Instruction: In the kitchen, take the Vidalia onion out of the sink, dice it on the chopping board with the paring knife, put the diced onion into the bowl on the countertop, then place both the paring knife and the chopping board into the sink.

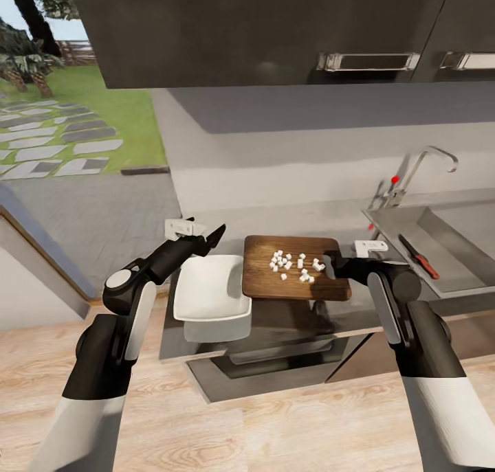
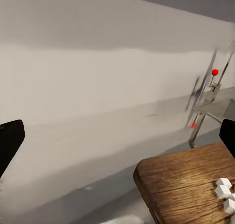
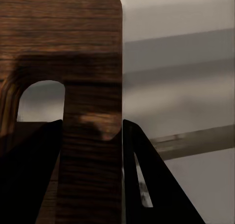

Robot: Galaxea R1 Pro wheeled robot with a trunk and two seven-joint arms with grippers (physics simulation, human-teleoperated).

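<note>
Closest to us, our right gripper (image 1: pixel 338 266) is clamped on the handle end of the chopping board (image 1: pixel 292 283), one finger either side of the strip of wood beside the handle slot, as the right wrist view shows (image 3: pixel 90 136). We judge this grip is meant for lifting and tipping the board, since the diced onion (image 1: pixel 295 262) sits as loose white cubes on its top. The board is held up off the countertop (image 1: pixel 220 221) with its far end just beside the white bowl (image 1: pixel 210 290), a placement that suits sliding the pieces across. Our left gripper (image 1: pixel 206 238) hovers released above the bowl's far rim, holding nothing; its fingertips (image 2: pixel 10 141) stand wide apart in the left wrist view, likely kept ready to steady the bowl. The paring knife (image 1: pixel 419 257) rests inside the sink (image 1: pixel 474 218), below the faucet (image 1: pixel 423 170) with its red knob. No brands, labels or readable writing appear anywhere.
</note>
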